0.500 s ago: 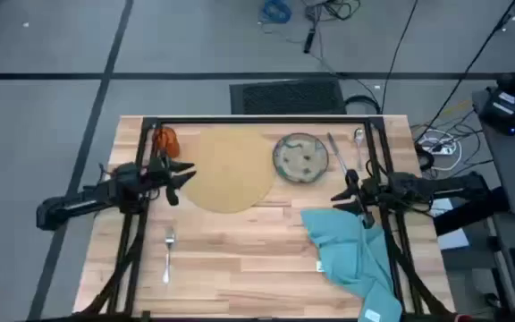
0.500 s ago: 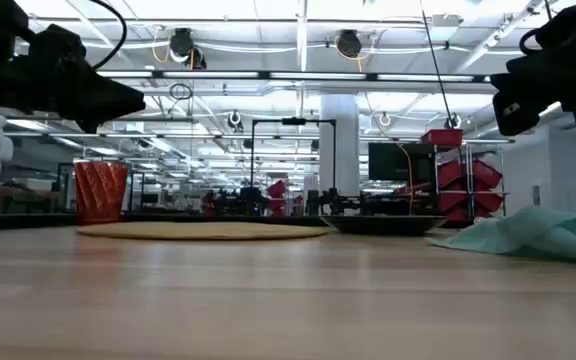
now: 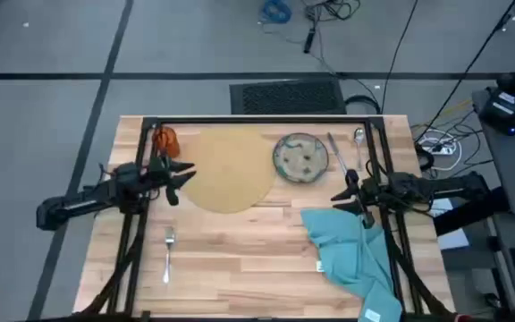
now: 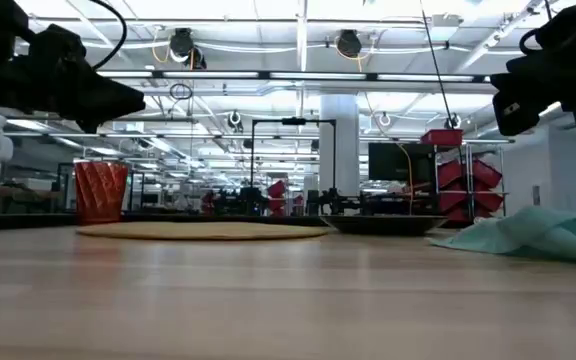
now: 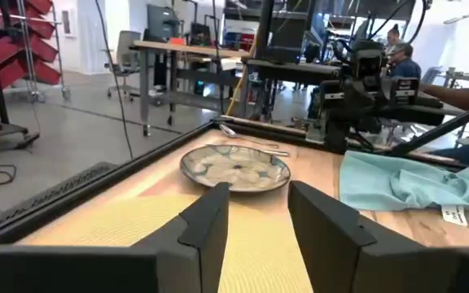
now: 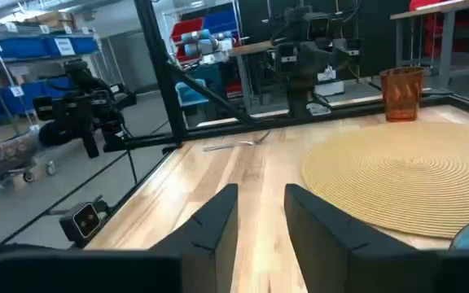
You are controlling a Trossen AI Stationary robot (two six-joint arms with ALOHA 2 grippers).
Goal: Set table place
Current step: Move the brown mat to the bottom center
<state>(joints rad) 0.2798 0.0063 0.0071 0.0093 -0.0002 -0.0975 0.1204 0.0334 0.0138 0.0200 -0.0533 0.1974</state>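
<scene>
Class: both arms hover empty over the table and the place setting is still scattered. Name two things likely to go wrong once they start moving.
1. The plate sits off the mat, with knife and spoon close beside it; lifting it may knock them.
2. The right tool, open, hangs at the napkin's edge; descending could snag the rumpled cloth. The left tool, open, hovers beside the cup and might tip it.

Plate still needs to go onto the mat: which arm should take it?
Probably the right: the plate lies off the mat's right edge, nearer the right gripper. The left gripper hovers at the mat's left edge. Both fingers are open.
</scene>
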